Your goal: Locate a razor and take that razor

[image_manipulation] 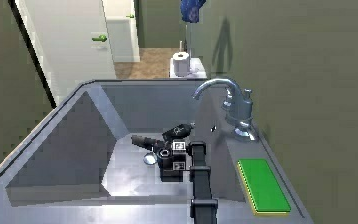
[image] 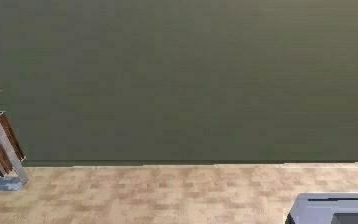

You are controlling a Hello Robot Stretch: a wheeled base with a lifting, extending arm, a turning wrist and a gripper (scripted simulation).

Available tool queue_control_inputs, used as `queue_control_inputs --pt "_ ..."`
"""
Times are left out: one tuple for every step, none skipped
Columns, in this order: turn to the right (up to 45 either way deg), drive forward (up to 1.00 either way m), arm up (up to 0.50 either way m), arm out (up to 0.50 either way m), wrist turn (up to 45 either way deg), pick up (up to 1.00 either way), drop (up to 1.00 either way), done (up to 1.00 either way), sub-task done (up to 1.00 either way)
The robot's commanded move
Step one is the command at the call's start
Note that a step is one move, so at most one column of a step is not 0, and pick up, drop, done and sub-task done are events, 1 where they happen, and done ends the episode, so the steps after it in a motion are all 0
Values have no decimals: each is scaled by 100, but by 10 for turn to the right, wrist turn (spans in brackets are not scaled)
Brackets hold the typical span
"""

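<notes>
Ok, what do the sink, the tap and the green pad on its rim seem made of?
Sink: plain grey with a dull sheen, probably metal or composite; I cannot tell which. Tap: polished metal, judging by bright highlights along its curved spout. Green pad: flat, dull, no shine; likely sponge or soft plastic.

dull olive wall (image: 177, 80), pale tan floor (image: 157, 195), grey sink (image_manipulation: 57, 140) with chrome tap (image_manipulation: 242, 108), white door (image_manipulation: 120, 25) beyond, white paper roll (image_manipulation: 181, 63), perhaps a blue towel (image_manipulation: 191, 10) hanging high
</notes>
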Motion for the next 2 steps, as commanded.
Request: queue_control_inputs --pt "0 0 10 0 0 0 0 0 0" --pt "0 0 0 0 0 0 0 100 0"
